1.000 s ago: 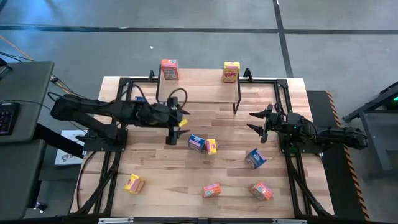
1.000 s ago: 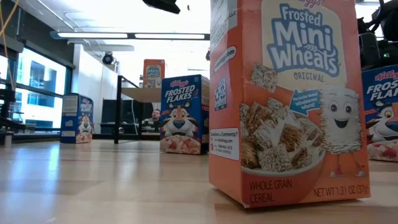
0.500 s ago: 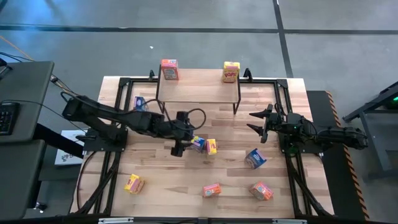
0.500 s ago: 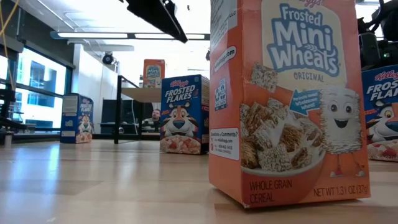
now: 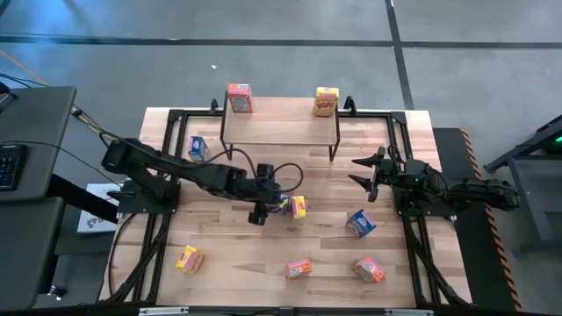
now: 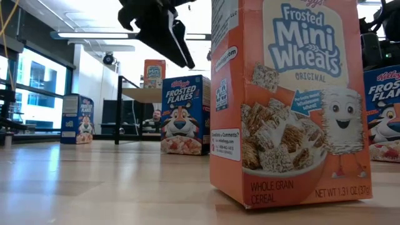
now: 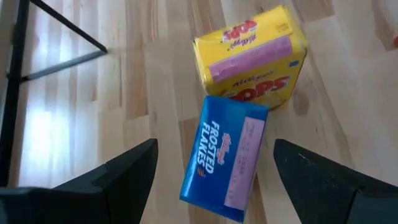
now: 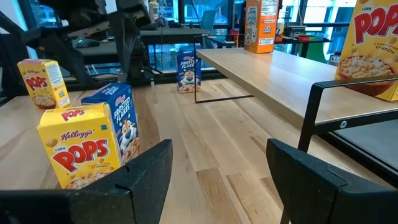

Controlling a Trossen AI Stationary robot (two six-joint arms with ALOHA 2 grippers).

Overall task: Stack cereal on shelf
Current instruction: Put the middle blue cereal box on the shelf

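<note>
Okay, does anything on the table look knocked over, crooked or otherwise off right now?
Nothing is damaged or spilled. The blue Frosted Flakes box under the open left end effector sits at a skewed angle, its corner against the yellow Corn Pops box. The other loose boxes stand scattered at mixed angles.

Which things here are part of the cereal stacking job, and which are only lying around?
Belongs to the job:
- blue Frosted Flakes box under the open left claw
- yellow Pops box touching it
- shelf, two boxes already on it

Just lying about:
- keyboard beside the table
</note>
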